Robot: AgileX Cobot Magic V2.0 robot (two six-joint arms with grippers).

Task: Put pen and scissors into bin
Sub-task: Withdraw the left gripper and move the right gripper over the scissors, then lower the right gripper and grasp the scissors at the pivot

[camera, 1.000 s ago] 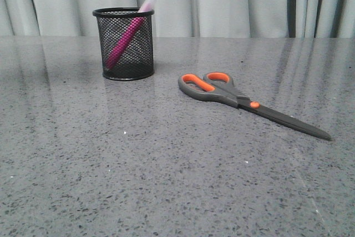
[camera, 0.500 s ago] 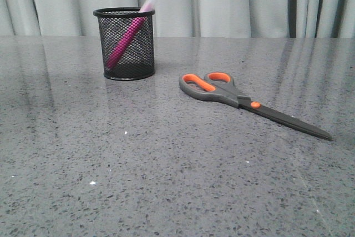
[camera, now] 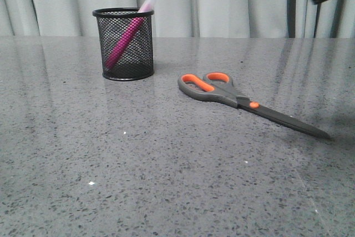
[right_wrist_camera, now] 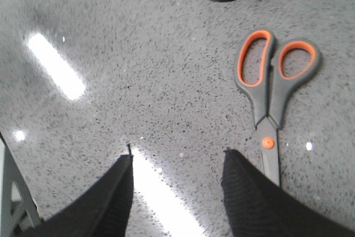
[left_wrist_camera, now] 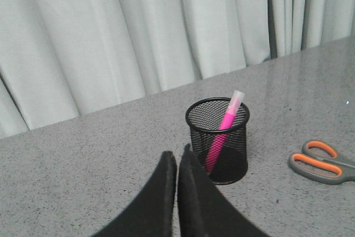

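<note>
Motion came from the right gripper (right_wrist_camera: 177, 192), newly entering above the scissors (camera: 244, 102), fingers spread and empty; the left gripper (left_wrist_camera: 176, 162) was clenched; the pen (camera: 126, 38) stood in the mesh cup (camera: 125, 45).

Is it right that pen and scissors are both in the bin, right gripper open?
Not quite. Only the pen is in the bin; the scissors lie flat on the table, per the front view. The right gripper is open.
</note>
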